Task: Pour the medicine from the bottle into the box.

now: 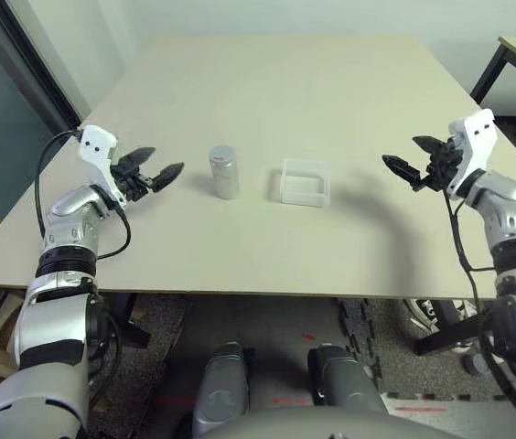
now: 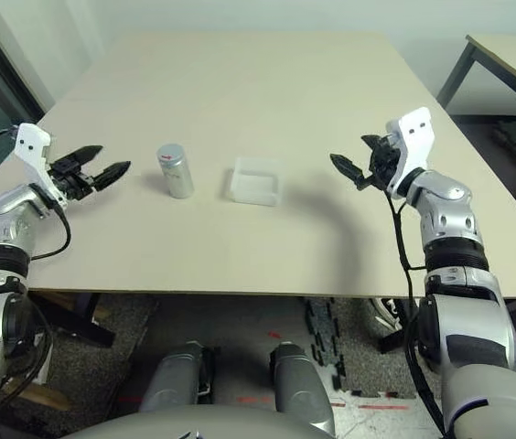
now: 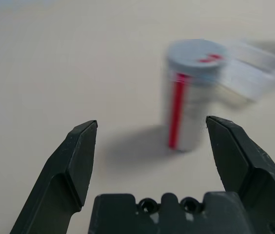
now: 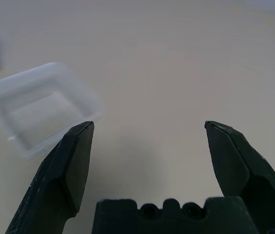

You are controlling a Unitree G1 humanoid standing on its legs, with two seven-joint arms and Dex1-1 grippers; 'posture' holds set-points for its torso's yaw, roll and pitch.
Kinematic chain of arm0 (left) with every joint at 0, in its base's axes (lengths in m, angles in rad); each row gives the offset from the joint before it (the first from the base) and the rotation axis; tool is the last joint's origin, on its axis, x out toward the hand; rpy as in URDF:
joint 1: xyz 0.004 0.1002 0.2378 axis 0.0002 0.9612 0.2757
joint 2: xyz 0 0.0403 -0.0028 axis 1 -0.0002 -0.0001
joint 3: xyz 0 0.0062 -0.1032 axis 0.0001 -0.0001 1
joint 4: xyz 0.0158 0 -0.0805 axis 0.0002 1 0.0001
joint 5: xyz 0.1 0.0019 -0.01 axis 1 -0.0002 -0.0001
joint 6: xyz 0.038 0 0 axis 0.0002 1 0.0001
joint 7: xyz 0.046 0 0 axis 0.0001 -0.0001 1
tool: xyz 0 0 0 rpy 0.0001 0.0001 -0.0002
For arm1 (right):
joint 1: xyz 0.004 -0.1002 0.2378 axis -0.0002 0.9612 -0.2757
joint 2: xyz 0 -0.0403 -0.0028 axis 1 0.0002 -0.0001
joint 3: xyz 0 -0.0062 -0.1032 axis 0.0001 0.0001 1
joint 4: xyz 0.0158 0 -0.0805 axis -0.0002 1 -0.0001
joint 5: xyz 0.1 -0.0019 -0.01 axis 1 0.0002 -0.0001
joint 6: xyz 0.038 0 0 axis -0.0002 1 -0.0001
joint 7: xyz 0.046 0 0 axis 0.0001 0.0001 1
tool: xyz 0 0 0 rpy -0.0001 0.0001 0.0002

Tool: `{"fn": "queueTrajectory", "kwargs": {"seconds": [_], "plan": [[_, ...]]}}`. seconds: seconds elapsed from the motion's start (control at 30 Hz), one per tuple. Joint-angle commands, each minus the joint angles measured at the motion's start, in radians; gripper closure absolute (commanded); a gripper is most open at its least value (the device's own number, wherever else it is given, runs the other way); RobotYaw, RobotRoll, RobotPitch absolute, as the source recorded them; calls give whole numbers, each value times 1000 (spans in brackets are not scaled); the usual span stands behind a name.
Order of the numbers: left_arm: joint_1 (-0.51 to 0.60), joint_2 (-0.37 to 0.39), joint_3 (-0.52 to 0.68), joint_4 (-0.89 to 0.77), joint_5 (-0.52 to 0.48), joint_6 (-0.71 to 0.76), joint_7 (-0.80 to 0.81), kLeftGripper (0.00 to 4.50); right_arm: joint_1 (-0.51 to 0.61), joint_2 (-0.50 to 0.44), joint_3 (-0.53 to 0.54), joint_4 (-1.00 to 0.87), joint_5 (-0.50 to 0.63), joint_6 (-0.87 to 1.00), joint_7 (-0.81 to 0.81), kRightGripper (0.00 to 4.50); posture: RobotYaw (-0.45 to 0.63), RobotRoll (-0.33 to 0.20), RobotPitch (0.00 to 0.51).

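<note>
Left claw (image 1: 169, 166), spread wide with nothing pinched, fingertips aimed inward over the table (image 1: 231, 247). Next outward, just beyond those tips toward the robot's right, the bottle (image 1: 225, 174), capped and upright, long axis vertical. Past the bottle, a short way farther right, the box (image 1: 305, 185). Beyond that, right claw (image 1: 407, 156), likewise spread and empty. Nearer to the bottle: left arm. Probably best approached sideways, across that upright axis.

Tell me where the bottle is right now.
In the left eye view, the bottle stands upright on the table, between the left pincer and the clear box, left of the box.
</note>
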Motion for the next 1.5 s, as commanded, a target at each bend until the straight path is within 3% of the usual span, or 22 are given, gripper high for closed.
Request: {"fn": "queueTrajectory", "kwargs": {"seconds": [0.03,0.53,1.5], "plan": [[-61,16,-43,11,20,13,-102,28,-21,-10,30,-72,23,64,75,0,-46,0,81],[-161,-60,-74,211,91,-118,-57,28,45,-22,30,-257,53,185,101,0,-107,0,88],[-187,-158,-73,308,151,-188,83,28,148,-39,15,-448,140,312,49,0,-174,0,109]]}}
